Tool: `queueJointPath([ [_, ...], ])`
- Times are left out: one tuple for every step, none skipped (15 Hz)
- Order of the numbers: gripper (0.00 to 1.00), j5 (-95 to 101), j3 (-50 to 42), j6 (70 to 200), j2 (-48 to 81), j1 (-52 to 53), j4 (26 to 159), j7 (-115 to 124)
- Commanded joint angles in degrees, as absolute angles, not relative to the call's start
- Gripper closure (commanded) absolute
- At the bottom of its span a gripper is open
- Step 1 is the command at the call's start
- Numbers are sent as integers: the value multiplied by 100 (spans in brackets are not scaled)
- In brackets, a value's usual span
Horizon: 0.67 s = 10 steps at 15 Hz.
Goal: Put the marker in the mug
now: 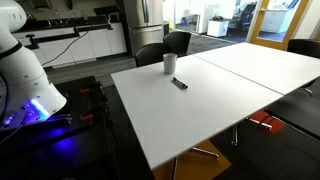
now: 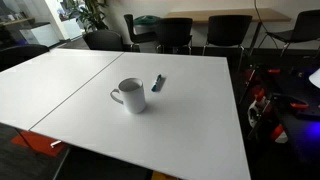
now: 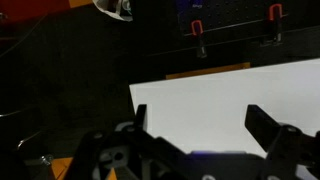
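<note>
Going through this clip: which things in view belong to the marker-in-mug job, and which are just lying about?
Belongs to the job:
- marker, lying flat on the white table beside the mug
- mug, upright
- gripper, open and holding nothing

Just lying about:
- black chairs at the table's far side
- potted plant in the background

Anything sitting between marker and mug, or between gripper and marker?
Nothing visible. The marker lies flat beside the mug, apart from it, with only bare table between in both exterior views. The gripper hangs open by the table's edge; the wrist view shows no marker, just bare top ahead.
</note>
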<state>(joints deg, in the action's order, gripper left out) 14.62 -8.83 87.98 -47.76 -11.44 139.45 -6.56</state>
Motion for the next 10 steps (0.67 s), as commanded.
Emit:
queueJointPath([
  [0, 1511, -956, 8766, -4782, -1027, 13928, -591],
  [0, 1511, -956, 8766, -4782, -1027, 13928, -591],
  [0, 1511, -956, 8766, -4782, -1027, 13928, -591],
  [0, 1511, -956, 8766, -4782, -1027, 13928, -591],
  [0, 1511, -956, 8766, -4782, -1027, 13928, -591],
  [0, 1511, -956, 8766, -4782, -1027, 13928, -591],
  [0, 1554, -922, 8837, -4728, -1027, 13903, -544],
  [0, 1549, -921, 8930, -4685, -1000, 13882, -537],
  [0, 1548, -906, 9079, -4591, -960, 13847, -523],
  [0, 1551, -887, 9277, -4503, -927, 13826, -495],
])
